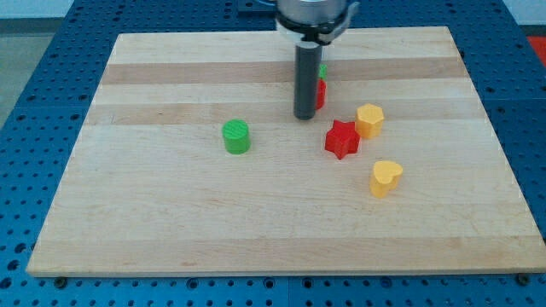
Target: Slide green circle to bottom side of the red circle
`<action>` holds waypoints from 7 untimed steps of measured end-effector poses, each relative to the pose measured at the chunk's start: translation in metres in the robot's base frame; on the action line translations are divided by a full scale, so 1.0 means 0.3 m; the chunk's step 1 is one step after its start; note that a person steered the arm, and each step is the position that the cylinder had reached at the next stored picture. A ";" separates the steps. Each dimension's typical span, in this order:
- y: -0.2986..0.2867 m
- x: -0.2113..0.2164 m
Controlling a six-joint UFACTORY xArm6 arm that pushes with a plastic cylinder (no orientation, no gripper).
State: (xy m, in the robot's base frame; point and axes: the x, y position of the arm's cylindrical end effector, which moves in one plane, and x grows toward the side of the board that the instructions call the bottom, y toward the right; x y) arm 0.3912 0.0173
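Note:
The green circle stands left of the board's middle. My tip rests on the board to the right of it, well apart. The red circle is mostly hidden behind the rod, just right of my tip; only a red sliver shows. A green block peeks out above it, its shape hidden by the rod.
A red star lies right of and below my tip. A yellow hexagon sits to the star's upper right. A yellow heart lies lower right. The wooden board sits on a blue perforated table.

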 end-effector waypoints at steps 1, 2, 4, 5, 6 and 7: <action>-0.091 0.047; -0.098 0.179; -0.212 0.380; -0.338 0.345; -0.431 0.230; -0.465 0.149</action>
State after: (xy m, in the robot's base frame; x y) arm 0.4358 -0.1222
